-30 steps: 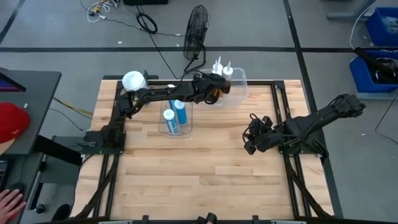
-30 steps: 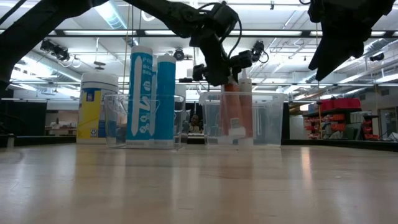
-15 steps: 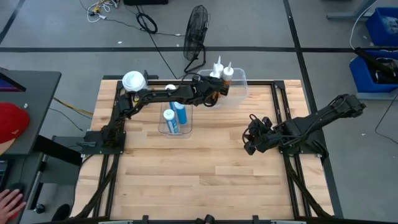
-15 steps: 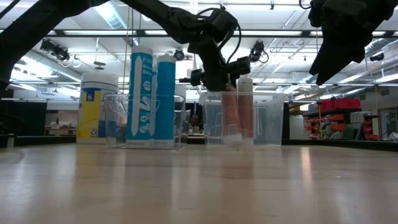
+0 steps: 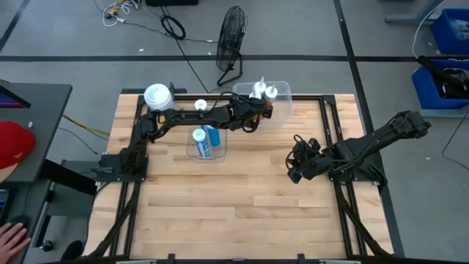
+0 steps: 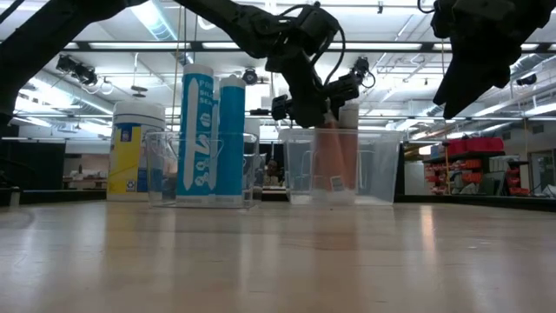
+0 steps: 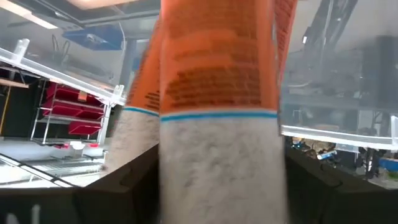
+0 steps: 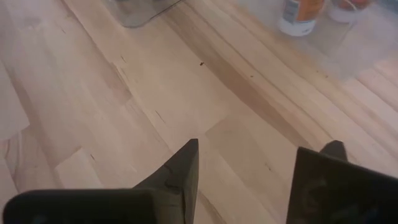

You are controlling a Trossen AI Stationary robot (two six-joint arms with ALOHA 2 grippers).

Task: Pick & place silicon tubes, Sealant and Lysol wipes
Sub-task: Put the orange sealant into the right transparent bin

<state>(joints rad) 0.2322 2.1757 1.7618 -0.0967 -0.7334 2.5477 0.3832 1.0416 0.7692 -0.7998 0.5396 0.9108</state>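
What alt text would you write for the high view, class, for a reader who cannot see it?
Seen from above, the left gripper reaches into a clear bin at the wooden table's far edge, beside three orange sealant tubes. Three blue tubes stand in another clear bin nearby, the Lysol wipes far left; the right gripper waits.

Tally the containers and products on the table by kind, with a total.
Blue tubes: 3
Orange sealant tubes: 3
Lysol wipes canister: 1
Clear bins: 2 (left bin, right bin)
Total: 9
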